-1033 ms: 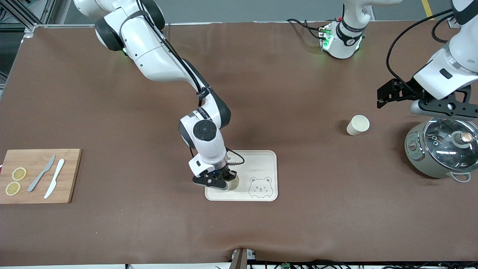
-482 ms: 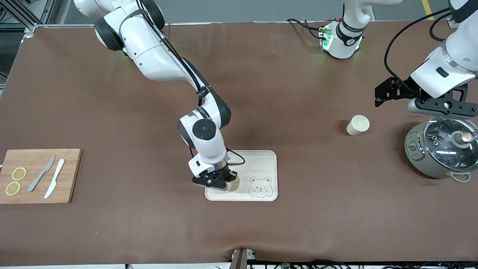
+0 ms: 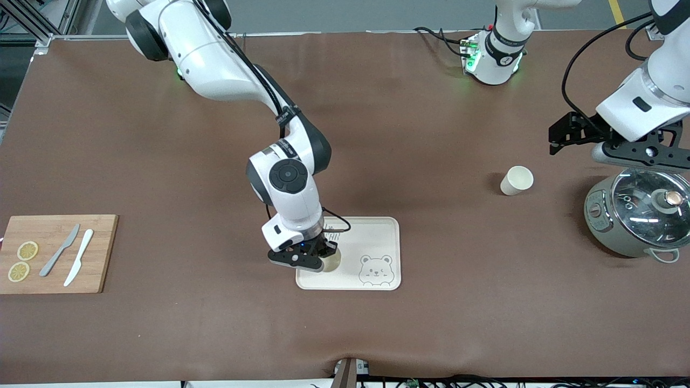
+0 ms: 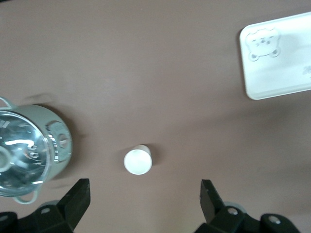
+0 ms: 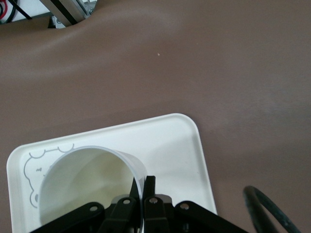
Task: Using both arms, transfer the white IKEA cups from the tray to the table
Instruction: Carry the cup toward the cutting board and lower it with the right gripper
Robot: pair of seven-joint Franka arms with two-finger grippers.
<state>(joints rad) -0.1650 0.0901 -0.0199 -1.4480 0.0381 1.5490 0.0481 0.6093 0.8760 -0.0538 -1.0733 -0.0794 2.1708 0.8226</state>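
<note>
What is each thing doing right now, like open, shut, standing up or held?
Right pincer: shut on held cup's rim, over bear tray.
Held cup: upright, over the tray.
Left pincer: open, empty, above table.
Free cup: upright on table, untouched.
Bear tray: flat on table.
Pot: glass lid on.

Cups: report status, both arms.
Right end effector shut on first cup's rim, over bear tray. Left end effector open above second cup, beside the pot. Nothing obstructing.

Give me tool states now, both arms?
Left tool: open, empty, above the small cream-white tapered cup on the table.
Right tool: shut on the rim of the other white cup, over the cream bear-print tray.
</note>
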